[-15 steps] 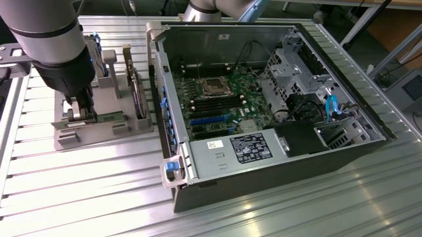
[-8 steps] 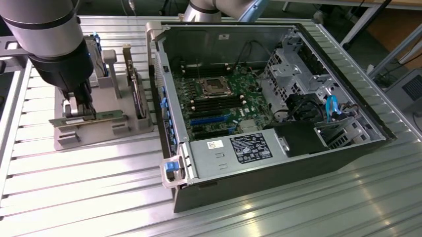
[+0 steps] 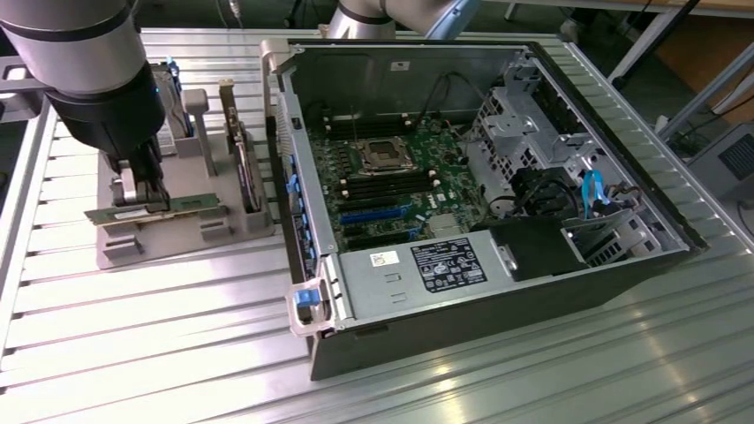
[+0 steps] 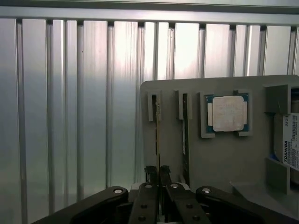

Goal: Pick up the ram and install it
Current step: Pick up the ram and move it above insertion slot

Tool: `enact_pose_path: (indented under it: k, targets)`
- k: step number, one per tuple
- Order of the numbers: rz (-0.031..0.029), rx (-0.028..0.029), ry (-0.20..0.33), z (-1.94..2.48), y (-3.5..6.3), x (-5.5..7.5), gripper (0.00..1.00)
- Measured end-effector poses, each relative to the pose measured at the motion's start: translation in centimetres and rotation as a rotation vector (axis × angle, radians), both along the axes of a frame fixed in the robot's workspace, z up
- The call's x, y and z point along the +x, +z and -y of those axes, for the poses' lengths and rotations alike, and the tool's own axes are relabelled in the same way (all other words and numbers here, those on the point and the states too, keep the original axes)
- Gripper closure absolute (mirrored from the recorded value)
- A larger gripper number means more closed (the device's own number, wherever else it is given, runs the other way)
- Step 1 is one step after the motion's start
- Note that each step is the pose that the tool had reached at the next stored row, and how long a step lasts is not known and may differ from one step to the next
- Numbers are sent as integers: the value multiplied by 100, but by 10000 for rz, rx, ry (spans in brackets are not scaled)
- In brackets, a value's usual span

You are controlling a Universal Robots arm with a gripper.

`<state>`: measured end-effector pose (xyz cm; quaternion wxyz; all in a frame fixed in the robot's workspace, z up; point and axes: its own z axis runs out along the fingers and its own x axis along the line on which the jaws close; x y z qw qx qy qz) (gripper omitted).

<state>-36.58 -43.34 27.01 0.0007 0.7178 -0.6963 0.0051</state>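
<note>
The ram (image 4: 157, 135) is a thin green stick standing on edge in a slot of the grey holder (image 4: 219, 163). My gripper (image 4: 157, 173) is shut on it, one dark fingertip (image 4: 150, 172) pressed to each side near the middle. In the exterior view the gripper (image 3: 150, 205) reaches straight down onto the ram (image 3: 189, 207), which lies across the front of the holder (image 3: 177, 249). A second, similar stick (image 4: 185, 130) stands in the neighbouring slot. The open computer case (image 3: 495, 291) lies on the exterior view's right, with the motherboard's dark memory slots (image 3: 380, 182) exposed.
A square silver CPU (image 4: 228, 113) and a Toshiba drive (image 4: 290, 147) also sit in the holder. An upright card (image 3: 242, 168) stands between my arm and the case wall (image 3: 282, 159). Ribbed metal table (image 3: 141, 336) surrounds everything.
</note>
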Motion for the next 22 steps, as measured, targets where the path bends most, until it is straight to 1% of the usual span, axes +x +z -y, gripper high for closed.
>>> enact_pose_path:
  k: [3, 4, 15, 22]
  targets:
    - [0, -37, 0, 0, 11, 1, 87]
    - [-1, -40, 0, 0, 16, 0, 87]
    - [0, -55, 0, 0, 55, 0, 87]
    - [0, -63, 0, 0, 100, 0, 87]
